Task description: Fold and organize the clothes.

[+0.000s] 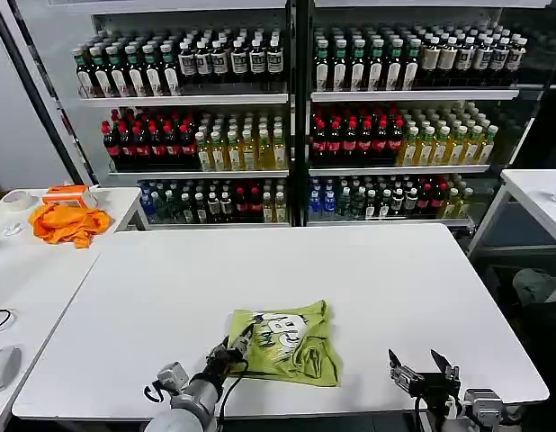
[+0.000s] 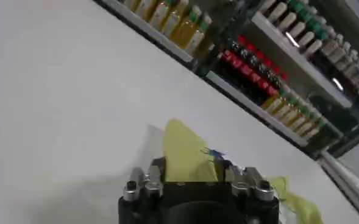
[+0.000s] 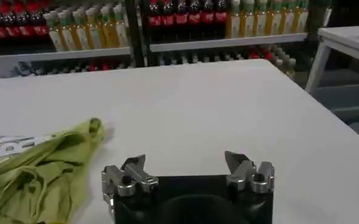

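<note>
The lime-green T-shirt lies crumpled near the white tabletop's front edge, before 2 drink-stocked coolers. The left claw is closing on its left edge; the right claw hovers spread apart, well right.

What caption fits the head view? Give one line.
Left pincer closes on crumpled lime-green cotton T-shirt on white table.

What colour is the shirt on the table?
Lime green shirt with a white-and-dark print, clearest in the head view.
</note>
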`<action>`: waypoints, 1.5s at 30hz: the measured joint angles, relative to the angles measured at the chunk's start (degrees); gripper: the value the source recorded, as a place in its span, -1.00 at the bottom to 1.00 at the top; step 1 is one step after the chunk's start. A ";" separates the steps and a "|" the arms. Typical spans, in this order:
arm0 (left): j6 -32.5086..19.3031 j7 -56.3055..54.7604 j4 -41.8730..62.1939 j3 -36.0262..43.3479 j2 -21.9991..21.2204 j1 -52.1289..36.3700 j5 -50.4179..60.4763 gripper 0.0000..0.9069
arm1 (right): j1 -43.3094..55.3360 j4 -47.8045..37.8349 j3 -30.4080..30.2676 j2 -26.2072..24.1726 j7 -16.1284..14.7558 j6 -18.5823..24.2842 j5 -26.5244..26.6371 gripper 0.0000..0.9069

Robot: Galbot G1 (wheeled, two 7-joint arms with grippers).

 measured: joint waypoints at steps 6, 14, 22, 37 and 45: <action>0.23 0.59 0.78 -1.59 -0.98 0.16 -6.27 -0.87 | -0.39 0.38 0.21 0.11 0.03 0.00 0.00 1.00; 0.57 1.49 0.52 -3.56 -2.40 0.65 -13.37 -0.96 | -1.12 1.14 0.28 0.58 0.12 -0.01 -0.05 1.00; 0.85 1.15 -2.00 -7.22 -2.97 1.75 -19.15 -0.98 | -1.45 2.01 0.70 0.59 0.14 -0.01 0.07 1.00; 6.75 -0.49 -11.33 -29.90 15.65 4.02 -22.45 -0.96 | 1.07 1.41 -0.90 0.38 0.16 -0.01 0.80 1.00; 9.12 -1.13 -14.85 -30.95 23.98 3.44 -13.56 -0.96 | 1.30 0.81 -0.84 0.46 0.03 0.16 0.69 1.00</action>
